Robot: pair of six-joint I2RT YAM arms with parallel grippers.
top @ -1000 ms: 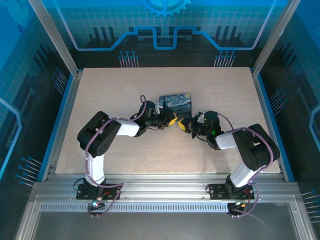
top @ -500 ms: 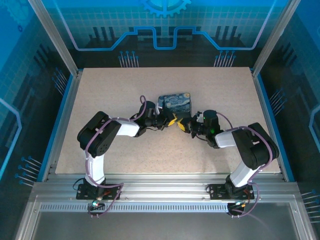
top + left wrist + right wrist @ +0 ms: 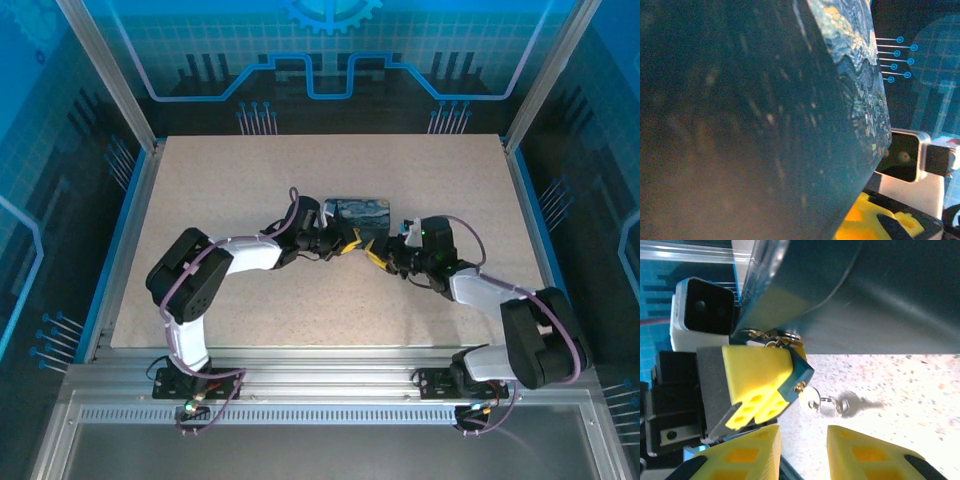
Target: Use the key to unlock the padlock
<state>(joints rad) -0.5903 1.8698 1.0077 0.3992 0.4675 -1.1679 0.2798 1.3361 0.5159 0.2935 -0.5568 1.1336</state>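
The key (image 3: 811, 401) is best pinched squarely by the open, empty right gripper (image 3: 803, 436); the left gripper (image 3: 347, 240) holds the padlock.

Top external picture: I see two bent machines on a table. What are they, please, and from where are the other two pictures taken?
They are two robot arms, bolted at the near edge of the table. The top picture looks down from above and behind them. The other two come from small cameras on the wrists, very close to the work. Each arm ends in a two-finger tool. The left tool and the right tool meet at mid-table, beside a painted box with a starry-night pattern. In the right wrist picture the right tool's yellow fingers stand apart with nothing between them, and small silver keys on a ring are at the left tool's tip. The left tool grips the small teal padlock.
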